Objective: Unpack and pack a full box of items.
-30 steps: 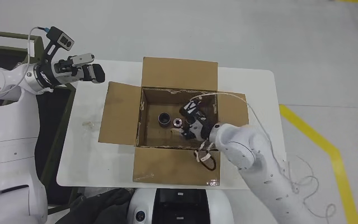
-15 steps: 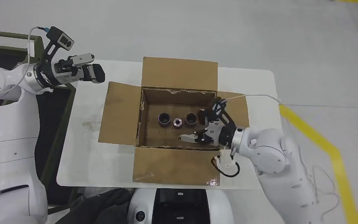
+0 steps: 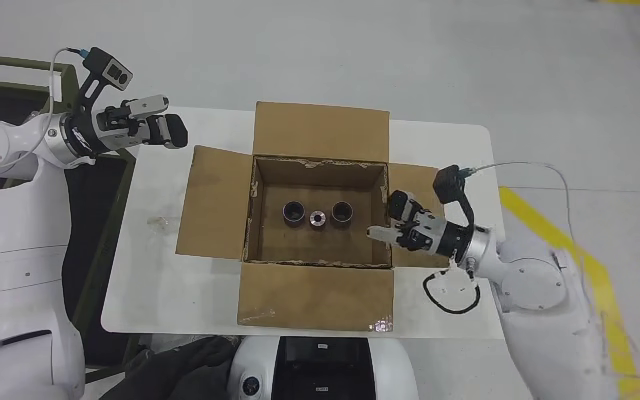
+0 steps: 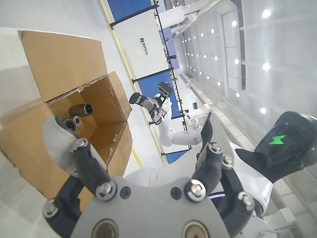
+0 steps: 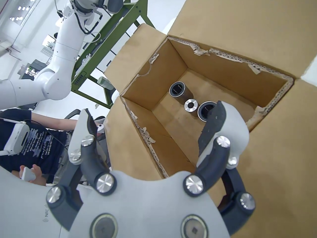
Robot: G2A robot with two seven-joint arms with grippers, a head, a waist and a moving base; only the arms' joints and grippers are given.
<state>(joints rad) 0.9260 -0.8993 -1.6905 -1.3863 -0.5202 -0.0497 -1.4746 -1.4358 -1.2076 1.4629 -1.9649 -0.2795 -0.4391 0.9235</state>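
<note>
Hovering at the box's (image 3: 320,130) right rim: right gripper (image 3: 388,218), fingers spread, empty. Three metal cylinders (image 3: 318,219) stand in a row on the box floor. Left gripper (image 3: 165,118), fingers apart, empty, beyond the box's left flap.

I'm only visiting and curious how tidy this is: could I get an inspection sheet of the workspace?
Surface: white table under the box.
Job's things: open cardboard box, flaps spread; three metal cylinders in a row on its floor.
Clutter: a small clear plastic scrap on the table, left of the box.
Grippers: left gripper open, empty, over the table's far left corner; right gripper open, empty, at the box's right rim.
Cables: thin cable loops off the right arm's wrist.
Surroundings: green metal frame left of the table; yellow floor line on the right.
</note>
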